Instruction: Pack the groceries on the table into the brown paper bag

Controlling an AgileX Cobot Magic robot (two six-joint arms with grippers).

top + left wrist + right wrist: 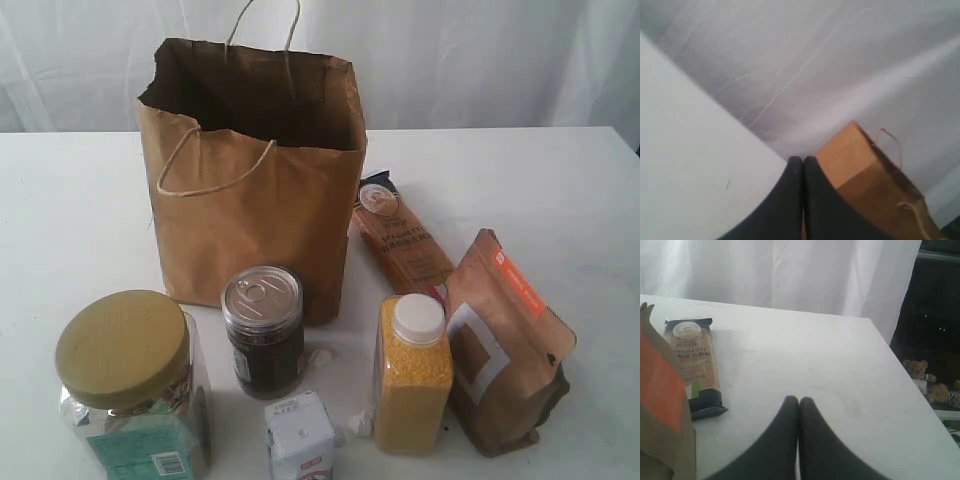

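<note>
The brown paper bag (255, 190) stands open and upright at the middle back of the white table (560, 190). In front of it stand the clear jar with olive lid (125, 385), the dark silver-topped jar (264, 330), the white carton (301, 440) and the yellow-grain bottle (411, 375). At the right the brown orange-labelled pouch (505, 345) stands upright, and the spaghetti packet (400, 243) lies flat behind it. Neither arm shows in the exterior view. My left gripper (803, 159) is shut and empty, with the bag (865, 180) beyond it. My right gripper (799, 399) is shut and empty over bare table, right of the spaghetti packet (692, 365) and pouch (660, 405).
Small white lumps (322, 355) lie on the table between the jars and the bottle. A white curtain (480, 60) hangs behind the table. Past the table's right edge, teddy bears (927, 380) sit in a dark area.
</note>
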